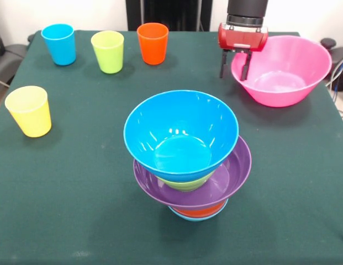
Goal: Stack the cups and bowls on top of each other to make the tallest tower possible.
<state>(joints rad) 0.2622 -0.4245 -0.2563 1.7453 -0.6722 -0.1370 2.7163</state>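
The tower [188, 165] stands at the table's middle front: a deep blue bowl [181, 132] on top, a green bowl [185, 184] under it, then the wide purple bowl [232, 176], with orange [200, 211] and light-blue bowls lowest. Blue [59, 44], lime green [108, 51] and orange [152, 43] cups stand upright in a row at the back. At the left stands a yellow cup [28, 110]. The large pink bowl [284, 72] sits at the back right. My gripper [233, 66] is open, its fingers straddling the pink bowl's left rim.
The table [77, 193] is covered in dark green cloth. Its right edge runs close by the pink bowl.
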